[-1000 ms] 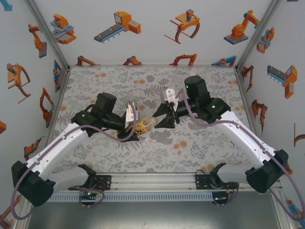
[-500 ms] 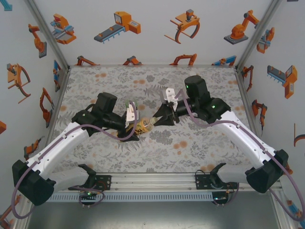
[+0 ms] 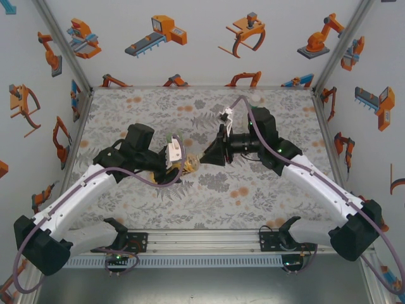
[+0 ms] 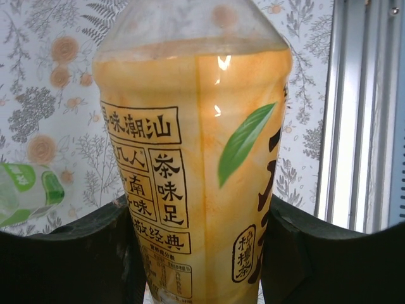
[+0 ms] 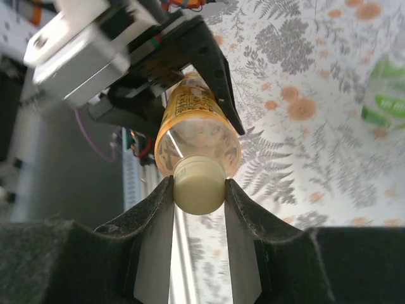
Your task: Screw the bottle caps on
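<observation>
The yellow bottle [image 4: 196, 158] with its yellow label lies tilted above the table, and my left gripper [image 4: 199, 218] is shut on its body. From above, the bottle [image 3: 190, 165] points right toward my right gripper [image 3: 204, 158]. A pale cap [image 5: 198, 185] sits on the bottle's neck [image 5: 196, 136], with my right gripper [image 5: 198, 189] shut on it, one finger on each side. The left gripper's black fingers [image 5: 215, 69] show on either side of the bottle. A green-tinted bottle [image 4: 28, 190] lies on the floral mat, blurred at the right edge [image 5: 386, 95] of the right wrist view.
The floral mat [image 3: 209, 196] covers the table between the walls. An aluminium frame post [image 4: 354, 114] runs along the mat's edge beside the held bottle. Both arms meet over the middle of the mat.
My right gripper has closed on the cap and its wrist has turned, the white camera block swinging up. The left gripper still holds the bottle, shifted slightly.
</observation>
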`<move>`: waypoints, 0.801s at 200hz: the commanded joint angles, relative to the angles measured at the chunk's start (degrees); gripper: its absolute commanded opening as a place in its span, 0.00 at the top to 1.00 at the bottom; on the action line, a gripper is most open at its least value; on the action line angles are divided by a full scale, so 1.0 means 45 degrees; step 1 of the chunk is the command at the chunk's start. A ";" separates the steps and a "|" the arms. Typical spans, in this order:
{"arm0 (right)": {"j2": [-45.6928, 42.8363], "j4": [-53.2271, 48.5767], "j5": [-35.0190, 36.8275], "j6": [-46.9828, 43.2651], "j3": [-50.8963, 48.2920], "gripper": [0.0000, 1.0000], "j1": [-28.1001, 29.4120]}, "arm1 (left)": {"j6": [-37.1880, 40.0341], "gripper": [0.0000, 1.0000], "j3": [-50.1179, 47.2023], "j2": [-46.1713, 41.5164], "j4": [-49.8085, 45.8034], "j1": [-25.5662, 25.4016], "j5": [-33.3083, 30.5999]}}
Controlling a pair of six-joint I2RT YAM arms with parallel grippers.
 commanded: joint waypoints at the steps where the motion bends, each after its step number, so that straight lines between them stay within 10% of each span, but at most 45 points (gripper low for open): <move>1: -0.0297 0.0504 0.1796 0.5576 -0.0554 1.00 0.0075 | -0.0397 1.00 -0.0077 -0.0433 0.1115 -0.0019 -0.0606; 54: -0.0370 -0.0042 0.2250 1.0933 -0.1002 1.00 0.0142 | -0.0603 1.00 -0.0194 -0.0495 0.1382 0.0006 -0.1290; 118: -0.0205 -0.0727 0.2322 1.0336 -0.0531 1.00 0.0176 | -0.0635 1.00 -0.0211 -0.0413 0.1441 0.0019 -0.1119; 160: -0.0309 -0.1539 0.2459 0.7300 0.0548 0.55 0.0004 | -0.0533 1.00 -0.0244 -0.0437 0.1422 0.0054 -0.0520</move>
